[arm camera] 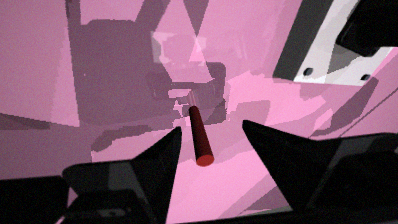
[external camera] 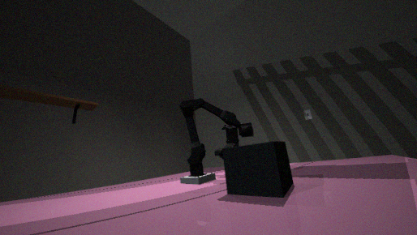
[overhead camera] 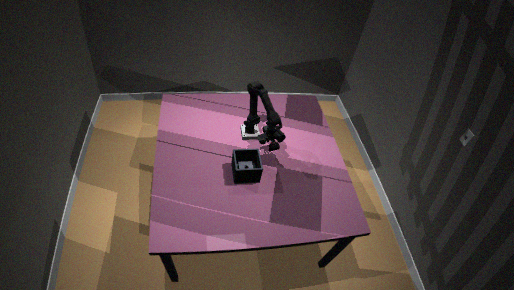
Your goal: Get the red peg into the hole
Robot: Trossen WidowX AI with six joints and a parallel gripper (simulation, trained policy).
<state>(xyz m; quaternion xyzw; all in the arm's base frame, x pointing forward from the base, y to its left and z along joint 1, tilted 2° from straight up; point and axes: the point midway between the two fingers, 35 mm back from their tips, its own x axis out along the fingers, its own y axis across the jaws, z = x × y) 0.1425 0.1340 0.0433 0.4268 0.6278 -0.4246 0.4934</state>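
The red peg (arm camera: 201, 137) stands about upright on the table in the wrist view, its round top end toward the camera. My gripper (arm camera: 212, 126) (overhead camera: 269, 144) is open and low over the table, with the peg between its spread fingers, nearer the left one in the wrist view. Pink table shows on both sides of the peg. In the exterior view, the box hides the fingertips and the peg. The dark open box (overhead camera: 247, 176) (external camera: 255, 170) stands in front of the arm. A grey plate (overhead camera: 241, 163) with a dark hole shows at its bottom.
The arm's light base plate (overhead camera: 244, 134) (external camera: 191, 180) (arm camera: 325, 62) sits behind the box. The pink table (overhead camera: 200, 215) carries hard-edged shadows. A wooden shelf (external camera: 45, 98) is on the wall at the left of the exterior view.
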